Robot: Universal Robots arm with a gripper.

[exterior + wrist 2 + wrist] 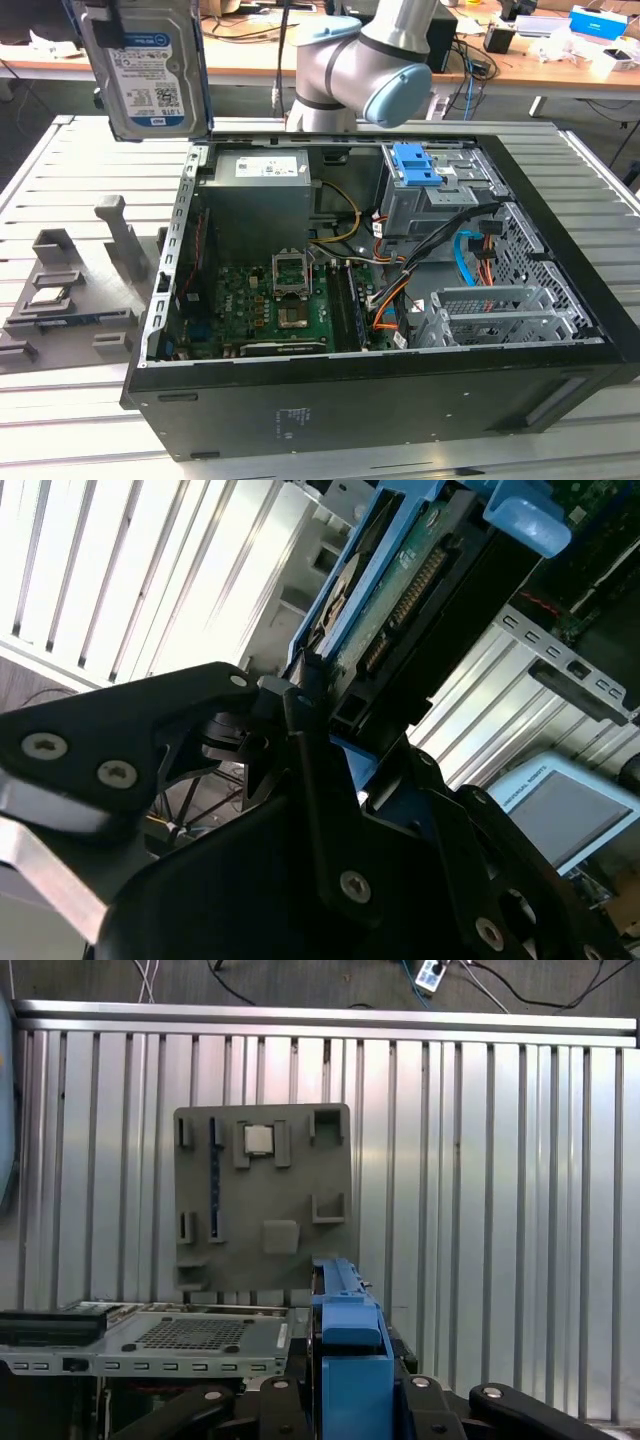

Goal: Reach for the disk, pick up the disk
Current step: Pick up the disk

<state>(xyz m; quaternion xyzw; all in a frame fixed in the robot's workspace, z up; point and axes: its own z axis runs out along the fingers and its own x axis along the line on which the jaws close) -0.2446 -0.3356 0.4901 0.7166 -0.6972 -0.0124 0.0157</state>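
Disk (145, 70) in upper left of exterior view, hanging upright, well clear of open PC case (350, 410) and slatted table (60, 160). Gripper (290, 695) clamped on its blue side rail (350, 1350); edge grip, presumably to keep label face and board untouched. Pick looks done.

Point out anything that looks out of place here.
The disk is outside the open computer case: it hangs upright in mid-air over the slatted table at the exterior view's left. That is no mishap; in the second wrist view the gripper is shut on its blue-railed edge.
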